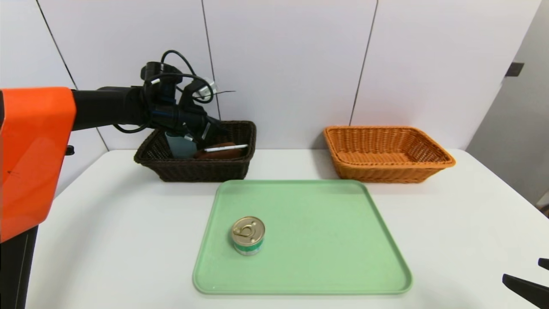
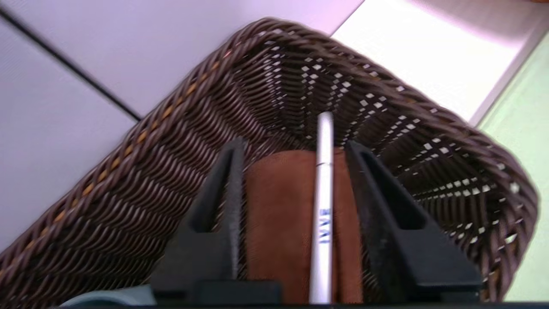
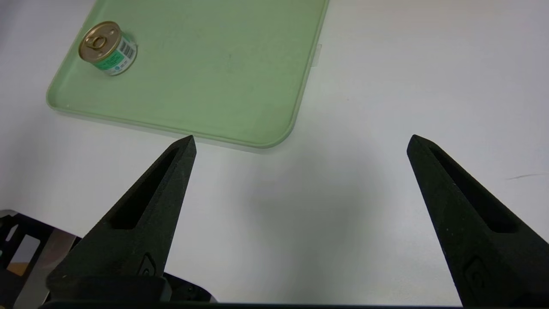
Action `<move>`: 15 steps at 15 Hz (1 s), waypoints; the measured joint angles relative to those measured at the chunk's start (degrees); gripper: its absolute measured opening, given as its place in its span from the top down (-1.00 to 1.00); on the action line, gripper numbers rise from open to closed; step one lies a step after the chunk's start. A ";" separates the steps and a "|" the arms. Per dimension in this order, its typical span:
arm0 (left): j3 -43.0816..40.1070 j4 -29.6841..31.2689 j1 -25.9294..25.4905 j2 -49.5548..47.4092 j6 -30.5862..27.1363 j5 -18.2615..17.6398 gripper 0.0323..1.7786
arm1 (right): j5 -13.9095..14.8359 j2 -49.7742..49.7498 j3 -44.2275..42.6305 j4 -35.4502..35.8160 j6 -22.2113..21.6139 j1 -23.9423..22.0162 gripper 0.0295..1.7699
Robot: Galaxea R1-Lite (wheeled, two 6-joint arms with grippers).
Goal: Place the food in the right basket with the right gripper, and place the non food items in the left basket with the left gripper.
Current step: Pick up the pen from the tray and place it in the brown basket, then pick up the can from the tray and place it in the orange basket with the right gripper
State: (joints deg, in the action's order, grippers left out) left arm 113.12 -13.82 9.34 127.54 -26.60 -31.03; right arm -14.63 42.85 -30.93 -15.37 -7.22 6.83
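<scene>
Two left tool (image 2: pixel 296 148) fingers apart; basket rim (image 2: pixel 429 101) near.

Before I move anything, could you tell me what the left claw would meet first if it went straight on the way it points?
Probably the white pen, lying between the left claw's open fingers on the brown cloth, though the depth is hard to judge.
</scene>
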 joint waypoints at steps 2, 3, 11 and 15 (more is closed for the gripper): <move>0.00 -0.10 -0.20 -0.77 0.48 0.02 -0.22 | -0.06 -0.02 0.00 0.05 -0.02 0.00 -0.92; 0.00 -0.21 -0.24 -1.60 1.05 0.05 -0.30 | -0.04 -0.02 -0.02 0.02 -0.05 0.00 -0.92; -9.16 -3.95 0.02 -18.40 19.88 1.27 -0.69 | -0.46 4.33 -1.60 5.90 0.99 0.61 -0.92; -25.47 -4.19 -0.02 -32.65 20.57 2.86 -0.78 | -4.68 10.35 -4.90 8.87 4.35 1.24 -0.92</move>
State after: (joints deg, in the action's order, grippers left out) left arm 87.65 -18.02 9.31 94.89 -6.03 -28.16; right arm -19.31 53.20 -35.83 -6.50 -2.86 8.07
